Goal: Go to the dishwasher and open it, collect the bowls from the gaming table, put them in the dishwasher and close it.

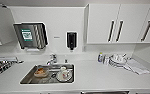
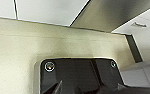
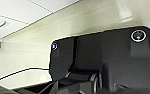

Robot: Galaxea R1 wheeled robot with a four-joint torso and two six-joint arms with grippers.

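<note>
1. The white counter is the largest thing in the head view, and the robot stands close in front of it. Neither claw can be located on it, so I place things by the counter itself.
2. At the lower edge of the head view, under the counter, there is a dark metal strip. I judge it is the top of the dishwasher, but it is cut off and I cannot be sure.
3. The white wall cabinets hang above the right part of the counter.
4. The steel sink holds some dishes; they are too blurred to name.
5. A pile of white dishes and a cloth lie further right.
6. Both wrist views look down at the floor and the lower cabinet fronts. The fingers are not visible, so I cannot tell if either claw is apart or together.
7. Risk: the door handle is hidden below the camera. An arm reaching down blindly could hit the counter edge or miss the handle.
8. The bowls and the gaming table are elsewhere.
</note>
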